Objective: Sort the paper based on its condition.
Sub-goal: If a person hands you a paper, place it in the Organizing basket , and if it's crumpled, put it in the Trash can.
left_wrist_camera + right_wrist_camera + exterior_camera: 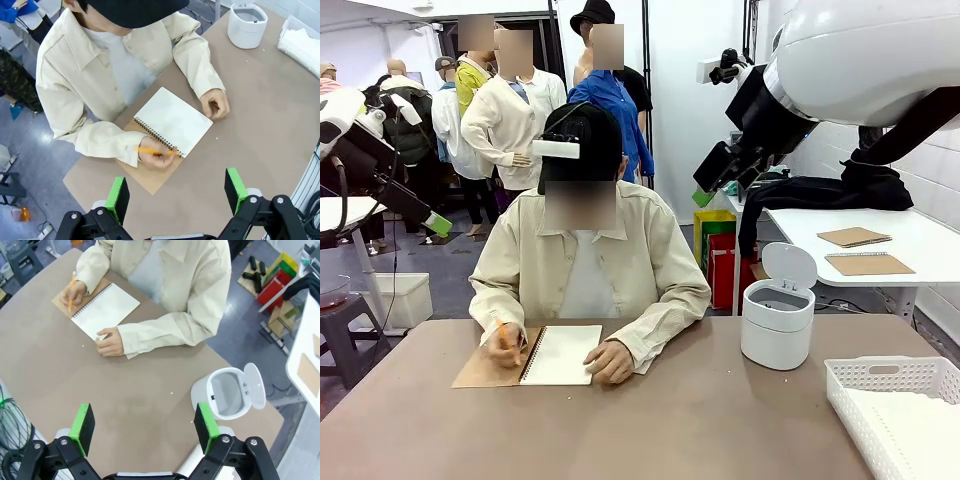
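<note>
White paper lies in the white lattice basket. A person at the far side holds an orange pencil (150,150) beside the open white page of a spiral notebook (560,353) with a brown cover; the other hand rests on the table at the page's corner (111,342). My left gripper (177,192) hangs open high above the table's near-left part, nothing between its green pads. My right gripper (144,424) is open too, high above the table between the notebook (105,310) and a white bin. Both arms are raised at the sides in the front view.
A white round bin (778,320) with its lid up stands on the table's right side. A white lattice basket (880,368) sits at the near-right corner. Behind it, a white side table (920,240) carries two brown notebooks. The tabletop's middle and near side are bare brown surface.
</note>
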Robot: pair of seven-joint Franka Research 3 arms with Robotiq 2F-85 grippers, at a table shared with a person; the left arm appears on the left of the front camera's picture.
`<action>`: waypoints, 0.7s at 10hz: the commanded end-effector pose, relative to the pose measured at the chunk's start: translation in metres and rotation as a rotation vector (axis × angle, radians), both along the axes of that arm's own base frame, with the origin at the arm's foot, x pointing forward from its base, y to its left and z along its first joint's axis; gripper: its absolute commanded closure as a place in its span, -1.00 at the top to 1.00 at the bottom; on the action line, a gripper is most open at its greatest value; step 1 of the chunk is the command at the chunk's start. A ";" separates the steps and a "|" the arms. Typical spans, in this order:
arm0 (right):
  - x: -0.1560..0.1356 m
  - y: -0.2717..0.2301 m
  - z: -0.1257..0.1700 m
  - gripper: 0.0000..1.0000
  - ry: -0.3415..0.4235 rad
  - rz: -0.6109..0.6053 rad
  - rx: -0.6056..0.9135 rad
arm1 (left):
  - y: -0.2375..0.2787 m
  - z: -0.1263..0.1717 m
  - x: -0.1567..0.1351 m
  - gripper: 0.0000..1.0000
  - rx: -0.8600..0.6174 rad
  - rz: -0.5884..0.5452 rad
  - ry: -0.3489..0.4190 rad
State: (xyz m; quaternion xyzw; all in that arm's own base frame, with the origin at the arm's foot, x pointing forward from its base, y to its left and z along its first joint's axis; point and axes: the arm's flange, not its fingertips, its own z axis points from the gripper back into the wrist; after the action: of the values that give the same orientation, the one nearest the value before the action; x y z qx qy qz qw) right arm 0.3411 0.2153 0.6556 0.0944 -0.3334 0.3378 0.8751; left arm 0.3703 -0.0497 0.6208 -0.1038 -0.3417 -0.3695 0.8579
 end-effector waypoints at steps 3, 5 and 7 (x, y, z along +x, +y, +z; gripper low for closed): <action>0.000 0.005 0.000 1.00 0.009 -0.005 0.016 | 0.001 0.004 -0.002 1.00 -0.042 -0.022 -0.019; -0.003 0.003 0.000 1.00 0.002 -0.005 0.013 | 0.000 0.004 -0.004 1.00 -0.043 -0.027 -0.023; -0.006 0.002 0.000 1.00 -0.016 -0.005 0.011 | 0.000 0.005 -0.004 1.00 -0.044 -0.029 -0.029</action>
State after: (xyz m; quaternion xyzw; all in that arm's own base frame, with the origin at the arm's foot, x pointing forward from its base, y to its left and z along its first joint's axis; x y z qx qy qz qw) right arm 0.3384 0.2167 0.6577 0.0957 -0.3363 0.3385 0.8736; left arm 0.3670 -0.0502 0.6274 -0.1088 -0.3499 -0.3690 0.8542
